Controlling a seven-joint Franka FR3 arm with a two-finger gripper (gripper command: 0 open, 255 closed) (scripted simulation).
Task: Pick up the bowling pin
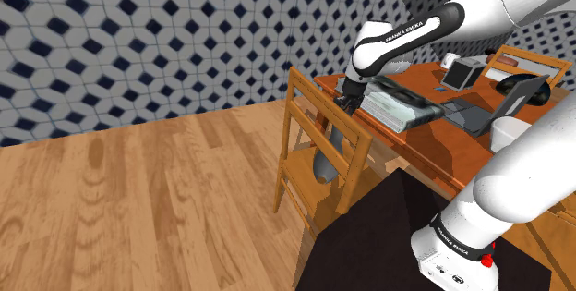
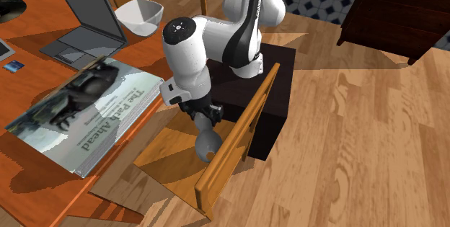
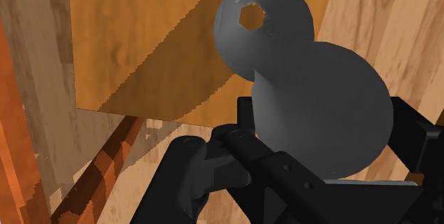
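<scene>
Two black fingers (image 3: pixel 414 141) of the gripper (image 2: pixel 203 116) clasp the grey bowling pin (image 2: pixel 208 143) firmly. It hangs over the wooden chair (image 2: pixel 238 140) seat, just beside the table (image 2: pixel 29 171) with a big book (image 2: pixel 86 114).

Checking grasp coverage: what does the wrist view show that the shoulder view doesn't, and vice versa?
Wrist adds: the gripper shut on the grey bowling pin, close up, and a hexagonal hole in the pin's far end. Shoulder adds: the patterned wall and the table with book and laptop. Both: the pin over the wooden chair seat.
</scene>
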